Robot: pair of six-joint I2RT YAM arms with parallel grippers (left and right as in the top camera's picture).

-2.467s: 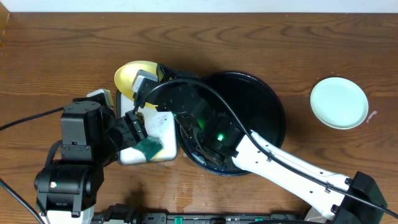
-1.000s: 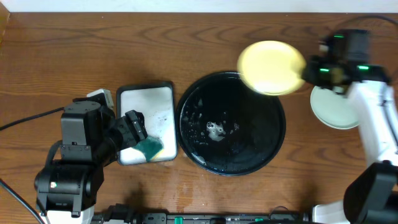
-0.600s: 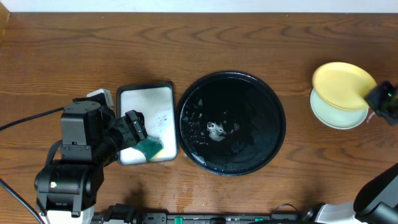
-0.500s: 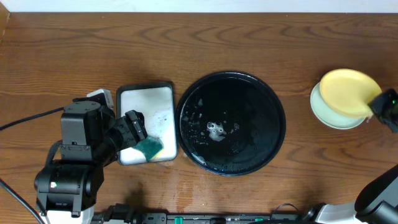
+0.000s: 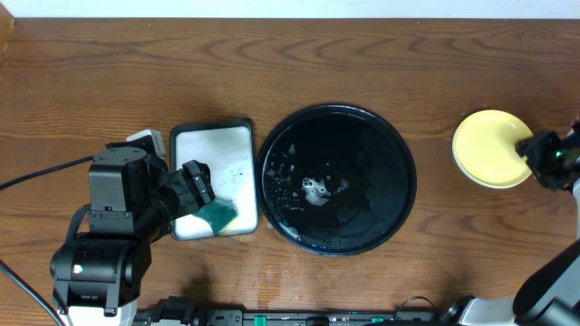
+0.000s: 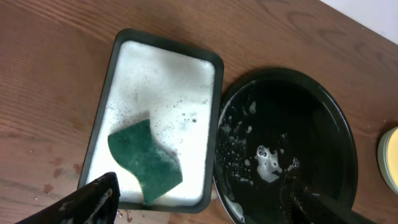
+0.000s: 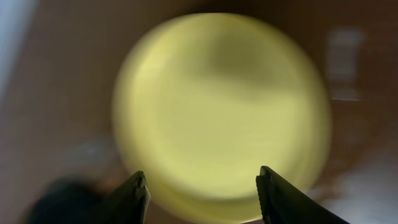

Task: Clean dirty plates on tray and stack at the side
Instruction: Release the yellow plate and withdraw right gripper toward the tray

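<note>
left wrist view first: closest to us, the left gripper [image 6: 202, 196] hangs over the near end of the tray [image 6: 168, 81], its two fingers spread wide with nothing between them. just beyond lies the green sponge [image 6: 146, 163], flat on a white soapy film in the tray's near half. no plate is in the tray. just beside the tray's right wall sits the large black dish [image 6: 311, 118], wet, with scraps of foam [image 6: 268, 158] near its middle and no plate in it either.

farther off, well apart from the dish at the right side of the table [image 5: 91, 81], the yellow plate [image 5: 488, 149] lies flat. the right gripper [image 7: 204, 185] is at its right rim. the right wrist view is blurred, but both fingers stand apart with the plate's face beyond them, so we read them as spread, not pinching it. the mint-green plate lies under the yellow one. its pale rim shows at the yellow plate's edge.

we judge the step in hand to be setting the yellow plate down at the side, and the task close to its end, since the tray holds only the sponge. the next move, as we see it, calls for the right arm to rise straight clear of the rim, so no finger catches and drags or tips the plate.
</note>
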